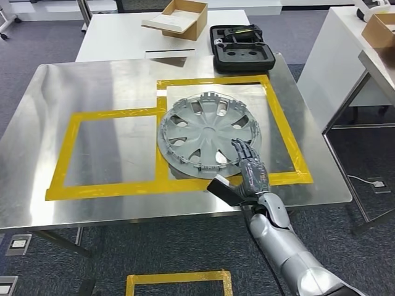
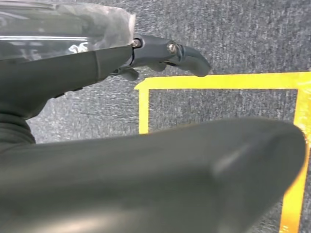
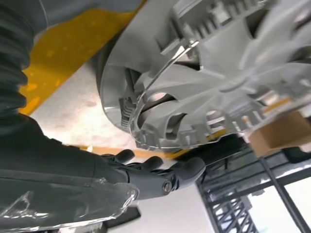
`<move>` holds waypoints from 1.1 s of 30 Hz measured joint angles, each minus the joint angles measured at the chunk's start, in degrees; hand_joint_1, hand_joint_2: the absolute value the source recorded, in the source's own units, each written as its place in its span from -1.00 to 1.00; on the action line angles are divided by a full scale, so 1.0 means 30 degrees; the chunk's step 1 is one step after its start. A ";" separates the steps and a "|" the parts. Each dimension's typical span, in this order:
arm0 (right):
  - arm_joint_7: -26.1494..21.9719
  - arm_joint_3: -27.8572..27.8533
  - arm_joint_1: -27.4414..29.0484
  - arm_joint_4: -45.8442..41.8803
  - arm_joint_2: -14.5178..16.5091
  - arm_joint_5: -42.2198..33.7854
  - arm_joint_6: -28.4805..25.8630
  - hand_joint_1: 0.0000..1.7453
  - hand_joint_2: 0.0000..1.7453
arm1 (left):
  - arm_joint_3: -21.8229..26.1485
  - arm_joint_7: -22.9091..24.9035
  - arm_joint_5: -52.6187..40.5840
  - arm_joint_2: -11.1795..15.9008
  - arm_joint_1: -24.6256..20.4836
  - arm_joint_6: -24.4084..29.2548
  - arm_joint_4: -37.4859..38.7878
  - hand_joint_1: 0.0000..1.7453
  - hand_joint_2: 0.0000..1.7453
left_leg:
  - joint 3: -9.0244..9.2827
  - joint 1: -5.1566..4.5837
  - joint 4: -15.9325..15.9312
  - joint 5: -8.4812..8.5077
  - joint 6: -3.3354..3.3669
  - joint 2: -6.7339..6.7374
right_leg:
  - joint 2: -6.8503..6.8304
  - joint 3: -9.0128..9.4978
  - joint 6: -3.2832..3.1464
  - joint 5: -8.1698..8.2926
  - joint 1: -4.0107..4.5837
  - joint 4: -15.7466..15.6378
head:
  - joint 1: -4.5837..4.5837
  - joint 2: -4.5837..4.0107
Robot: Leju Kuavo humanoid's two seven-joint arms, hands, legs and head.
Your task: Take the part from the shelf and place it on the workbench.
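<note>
Head view shows us at the placing step: the part point(image 1: 209, 135), a grey spoked wheel cover, lies flat on the steel table point(image 1: 55, 111), mostly inside the right-hand yellow tape frame point(image 1: 284, 132). Our right robot hand point(image 1: 250, 169) rests at its near rim, fingers spread, gripping nothing. We judge the next move is withdrawing cleanly. Our left robot hand point(image 2: 168, 53) hangs loose, holding nothing.

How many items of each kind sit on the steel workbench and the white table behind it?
Grey wheel cover on the workbench: 1
Black foam-lined case: 1
Cardboard box on the white table: 1
Total: 3
</note>
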 joint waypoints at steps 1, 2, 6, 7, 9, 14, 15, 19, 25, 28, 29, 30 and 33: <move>-0.0430 -0.0275 0.0397 -0.0792 -0.0049 -0.0796 0.0439 -1.00 1.00 | 0.0062 -0.0049 0.0025 0.0007 0.0023 -0.0020 0.0002 -1.00 -1.00 | -0.0255 0.0022 0.0916 -0.0757 -0.0084 0.0008 | -0.0036 -0.0026 -0.0099 0.0086 -0.0043 -0.0081 | -0.0033 0.0000; -0.0789 -0.0520 0.0799 -0.1532 -0.0104 -0.1506 0.0842 -1.00 1.00 | 0.0107 -0.0087 0.0053 0.0004 0.0048 -0.0044 0.0004 -1.00 -1.00 | -0.0566 0.0038 0.2115 -0.1528 -0.0167 0.0007 | -0.0074 -0.0100 -0.0158 0.0146 -0.0047 -0.0069 | -0.0044 0.0000; -0.1732 -0.1252 0.2247 -0.4064 -0.0335 -0.3641 0.2052 -1.00 1.00 | 0.0289 -0.0165 0.0100 0.0016 0.0121 -0.0100 0.0007 -1.00 -1.00 | -0.0152 0.0108 0.3519 -0.1990 -0.0378 0.0008 | -0.0194 -0.0638 -0.0105 0.0254 -0.0101 0.0399 | -0.0053 0.0000; -0.1891 -0.1384 0.2518 -0.4617 -0.0379 -0.4065 0.2321 -1.00 1.00 | 0.0337 -0.0178 0.0100 0.0022 0.0126 -0.0107 0.0007 -1.00 -1.00 | 0.0637 0.0150 0.2332 -0.1484 -0.0408 0.0007 | -0.0190 -0.0801 -0.0045 0.0275 -0.0142 0.0559 | -0.0055 0.0000; -0.2215 -0.1633 0.2987 -0.5705 -0.0468 -0.5107 0.3060 -1.00 1.00 | 0.0444 -0.0229 0.0115 0.0005 0.0110 -0.0115 0.0007 -1.00 -1.00 | 0.1912 0.0150 0.0141 -0.0943 -0.0341 -0.0048 | -0.0153 -0.1118 0.0168 0.0353 -0.0132 0.0821 | -0.0073 0.0000; -0.3062 -0.2203 0.4329 -0.8134 -0.0823 -0.8813 0.5774 -1.00 1.00 | 0.0601 -0.0430 0.0147 -0.0056 0.0205 -0.0146 0.0016 -1.00 -1.00 | 0.1791 0.0091 -0.0602 -0.0511 0.0445 -0.0071 | -0.0049 -0.1480 0.0849 0.0521 -0.0115 0.0966 | -0.0040 -0.0002; -0.3230 -0.2322 0.4609 -0.8551 -0.0920 -0.9535 0.6297 -1.00 1.00 | 0.0626 -0.0464 0.0142 -0.0069 0.0209 -0.0151 0.0020 -1.00 -1.00 | 0.1616 0.0112 -0.0644 -0.0335 0.0643 -0.0030 | -0.0043 -0.1638 0.0930 -0.0025 -0.0131 0.1394 | -0.0005 -0.0002; -0.3903 -0.2792 0.5818 -1.0130 -0.1278 -1.2855 0.8910 -1.00 1.00 | 0.0721 -0.0552 0.0089 -0.0102 0.0267 -0.0237 0.0027 -1.00 -1.00 | 0.0658 0.0004 -0.0634 0.0402 0.0965 0.0019 | -0.0041 -0.2500 0.1042 -0.3024 -0.0137 0.5534 | 0.0139 -0.0002; -0.4531 -0.3435 0.6902 -1.1805 -0.1769 -1.5328 1.0855 -1.00 1.00 | 0.0952 -0.0736 0.0080 -0.0198 0.0333 -0.0248 0.0027 -1.00 -1.00 | -0.0463 -0.0217 -0.0597 0.1463 0.0836 0.0026 | -0.0059 0.1633 0.0271 -0.1509 0.0255 0.0677 | 0.0136 0.0000; -0.4782 -0.3777 0.7414 -1.2401 -0.2020 -1.5717 1.1081 -1.00 1.00 | 0.1014 -0.0832 0.0047 -0.0231 0.0382 -0.0260 0.0031 -1.00 -1.00 | -0.0536 -0.0079 -0.0863 0.2036 0.0496 0.0022 | -0.0057 0.2058 0.0075 -0.1274 0.0417 -0.0512 | 0.0166 -0.0002; -0.4833 -0.3881 0.7678 -1.2623 -0.2084 -1.5808 1.1153 -1.00 1.00 | 0.1025 -0.0859 0.0022 -0.0231 0.0405 -0.0261 0.0033 -1.00 -1.00 | -0.0587 -0.0062 -0.0883 0.1928 0.0384 0.0013 | -0.0088 0.1942 -0.0058 -0.1008 0.0389 -0.0626 | 0.0177 -0.0002; -0.4871 -0.3987 0.7964 -1.2884 -0.2133 -1.5888 1.1212 -1.00 1.00 | 0.1034 -0.0878 -0.0004 -0.0233 0.0432 -0.0262 0.0035 -1.00 -1.00 | -0.0681 -0.0069 -0.0667 0.1462 0.0279 0.0006 | -0.0127 0.1773 -0.0194 -0.0741 0.0328 -0.0728 | 0.0167 -0.0004; -0.4831 -0.4306 0.8932 -1.3666 -0.2180 -1.5967 1.1328 -1.00 1.00 | 0.1053 -0.0954 -0.0044 -0.0193 0.0447 -0.0270 0.0036 -1.00 -1.00 | -0.1202 -0.0019 0.2093 -0.1336 -0.0006 0.0005 | -0.0226 0.0956 -0.0379 -0.0071 0.0227 -0.0661 | 0.0025 -0.0004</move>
